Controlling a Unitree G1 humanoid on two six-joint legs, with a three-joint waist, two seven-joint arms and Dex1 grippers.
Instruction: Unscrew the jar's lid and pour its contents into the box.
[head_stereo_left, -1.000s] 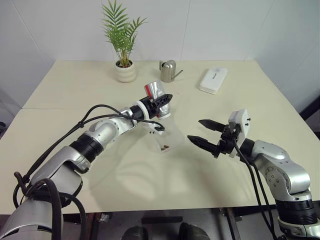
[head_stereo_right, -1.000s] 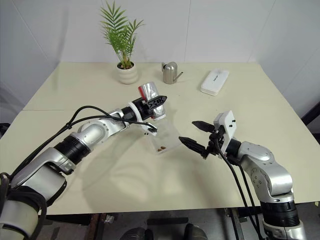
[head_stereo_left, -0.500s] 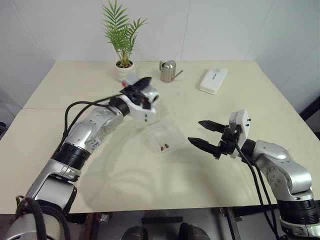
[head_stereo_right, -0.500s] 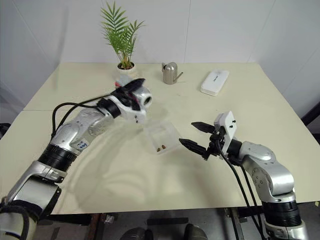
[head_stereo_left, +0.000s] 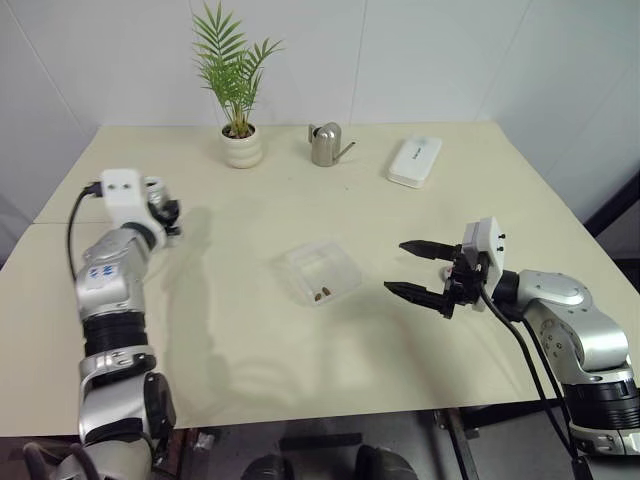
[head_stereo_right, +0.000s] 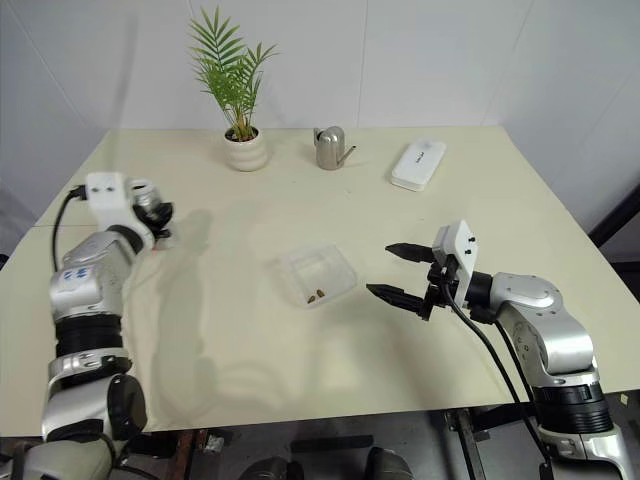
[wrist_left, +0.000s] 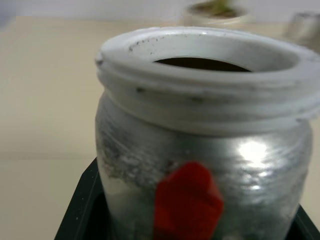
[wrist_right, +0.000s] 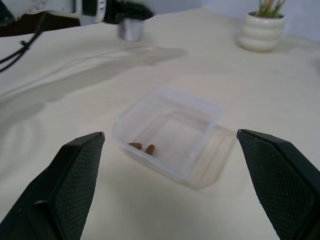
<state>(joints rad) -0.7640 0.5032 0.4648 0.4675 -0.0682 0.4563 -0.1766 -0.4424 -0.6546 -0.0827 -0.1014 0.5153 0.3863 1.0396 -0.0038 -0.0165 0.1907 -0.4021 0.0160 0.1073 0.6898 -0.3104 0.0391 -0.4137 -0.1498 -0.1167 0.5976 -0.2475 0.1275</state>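
While two pellets (wrist_right: 143, 148) apparently lie in box (wrist_right: 200, 112), jar (wrist_left: 200, 150) stands lidless.

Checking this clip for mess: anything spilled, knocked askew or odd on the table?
Nothing spilled. The brown pieces lie inside the box, which sits flat mid-table. The jar is open, upright in the left gripper at the table's left side. The lid isn't visible.

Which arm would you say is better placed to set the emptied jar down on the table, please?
Left, probably. Its end effector is shut on the open jar, low over the table's left side. The right end effector hangs open beside the box, where the contents lie.
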